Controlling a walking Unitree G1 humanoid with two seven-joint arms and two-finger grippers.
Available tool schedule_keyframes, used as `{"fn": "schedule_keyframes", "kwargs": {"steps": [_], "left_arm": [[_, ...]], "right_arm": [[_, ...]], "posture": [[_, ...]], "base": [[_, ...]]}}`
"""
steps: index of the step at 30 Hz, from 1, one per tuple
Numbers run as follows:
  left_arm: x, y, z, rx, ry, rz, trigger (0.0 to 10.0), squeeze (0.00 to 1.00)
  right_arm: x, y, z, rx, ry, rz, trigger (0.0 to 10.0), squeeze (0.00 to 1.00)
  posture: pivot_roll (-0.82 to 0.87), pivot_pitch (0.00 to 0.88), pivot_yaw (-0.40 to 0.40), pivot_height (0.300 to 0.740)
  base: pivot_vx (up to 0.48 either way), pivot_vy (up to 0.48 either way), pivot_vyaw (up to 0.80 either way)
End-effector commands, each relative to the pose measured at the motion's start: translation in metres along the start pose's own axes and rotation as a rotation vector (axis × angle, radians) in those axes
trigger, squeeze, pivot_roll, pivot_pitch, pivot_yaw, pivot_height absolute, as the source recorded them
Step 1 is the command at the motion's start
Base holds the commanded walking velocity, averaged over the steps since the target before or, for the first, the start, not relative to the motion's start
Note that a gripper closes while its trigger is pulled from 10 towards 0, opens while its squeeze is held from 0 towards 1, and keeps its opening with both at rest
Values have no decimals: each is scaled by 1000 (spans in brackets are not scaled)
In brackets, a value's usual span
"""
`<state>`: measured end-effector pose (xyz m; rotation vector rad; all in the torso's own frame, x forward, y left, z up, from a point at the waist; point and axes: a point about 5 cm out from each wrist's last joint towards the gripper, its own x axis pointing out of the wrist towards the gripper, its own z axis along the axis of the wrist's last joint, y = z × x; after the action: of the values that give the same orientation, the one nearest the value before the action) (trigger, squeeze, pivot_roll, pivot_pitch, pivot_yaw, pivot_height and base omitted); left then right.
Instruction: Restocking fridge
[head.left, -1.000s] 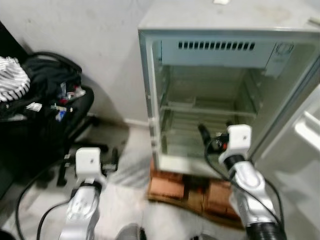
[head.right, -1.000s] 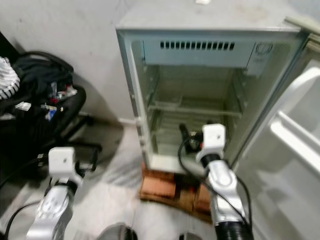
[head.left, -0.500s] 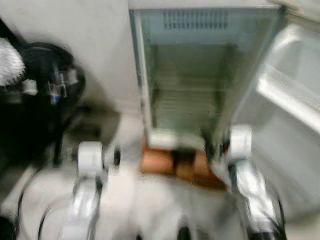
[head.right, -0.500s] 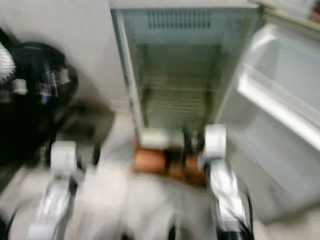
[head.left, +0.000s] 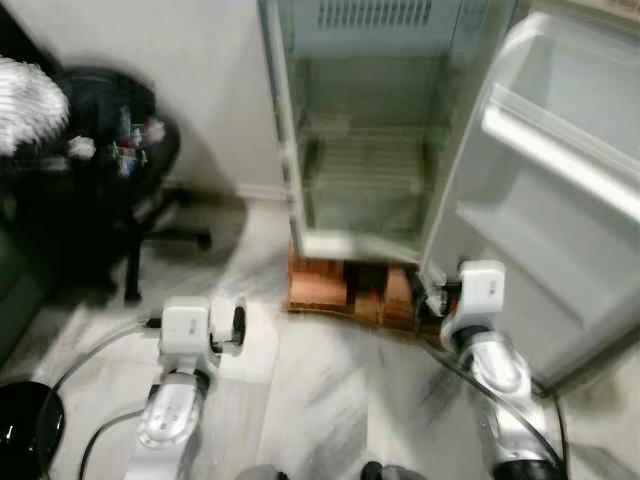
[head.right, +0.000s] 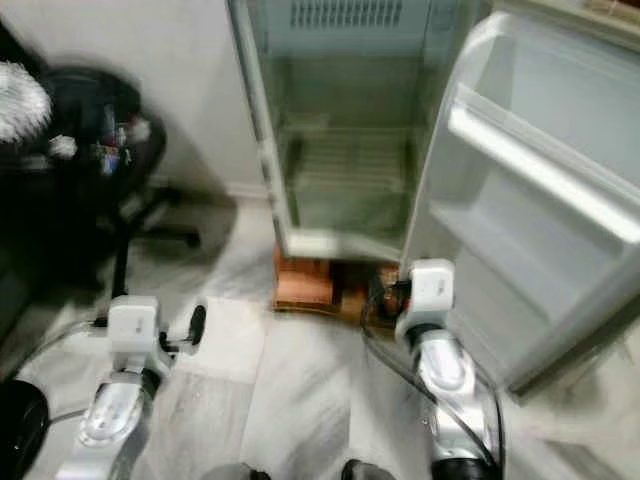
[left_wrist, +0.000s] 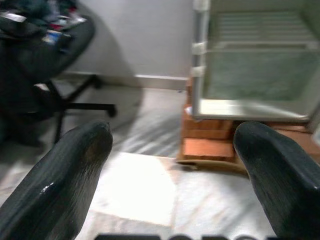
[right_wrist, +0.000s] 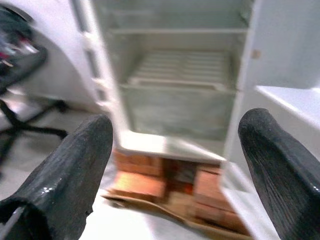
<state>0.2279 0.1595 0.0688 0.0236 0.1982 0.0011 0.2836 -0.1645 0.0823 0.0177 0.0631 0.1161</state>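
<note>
Restocking looks barely begun, as far as this moment shows: the small white fridge (head.left: 370, 120) stands with its white door (head.left: 560, 190) swung wide to the robot's right, and the wire shelf (right_wrist: 180, 70) and the compartment below it appear bare, as do the door's moulded racks. No food or bottles can be made out anywhere near, so the goods themselves have yet to be fetched and every item is left to place. The left hand (left_wrist: 170, 165) hangs low over the floor with its two black fingers (left_wrist: 75, 160) spread apart and nothing between them; the right hand (right_wrist: 175, 175) is likewise released and empty, held just in front of the door's lower edge and pointing toward the open cabinet. The fridge does not sit on the floor directly but on a stack of reddish-brown bricks (head.left: 345, 290) over what looks like a piece of cardboard. The floor (head.left: 300, 380) is pale marbled tile with grey veining, and behind the fridge runs a plain off-white wall (head.left: 200, 80). On the robot's left a black swivel office chair (head.left: 120, 170) is heaped with dark clothing and small clutter, too blurred to name, and a round black object (head.left: 20, 430) sits at the near left corner of the head view.
</note>
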Motion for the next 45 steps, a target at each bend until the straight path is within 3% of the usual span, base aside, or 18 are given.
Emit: {"fn": "schedule_keyframes", "kwargs": {"steps": [1, 5, 11, 28, 45], "left_arm": [[1, 2, -3, -4, 18, 7, 10000, 0], [5, 2, 4, -7, -5, 11, 10000, 0], [6, 2, 3, -9, -5, 11, 10000, 0], [5, 5, 10, -16, -58, -41, 10000, 0], [5, 8, 13, -15, -69, -62, 10000, 0]], "right_arm": [[1, 4, 1, 6, -5, 9, 10000, 0], [6, 9, 12, -9, -42, 37, 10000, 0], [6, 4, 9, -16, -30, 26, 10000, 0], [2, 3, 4, -12, -18, 29, 10000, 0], [3, 7, -1, -4, -7, 30, 10000, 0]], "posture": [[-13, 110, 92, 740], [-19, 110, 85, 740], [-21, 114, 80, 740], [-22, 107, 93, 740], [-8, 105, 104, 740]], "base": [[-307, 0, 0], [-308, 0, 0], [-307, 0, 0], [0, -117, 0], [337, -314, 0]]}}
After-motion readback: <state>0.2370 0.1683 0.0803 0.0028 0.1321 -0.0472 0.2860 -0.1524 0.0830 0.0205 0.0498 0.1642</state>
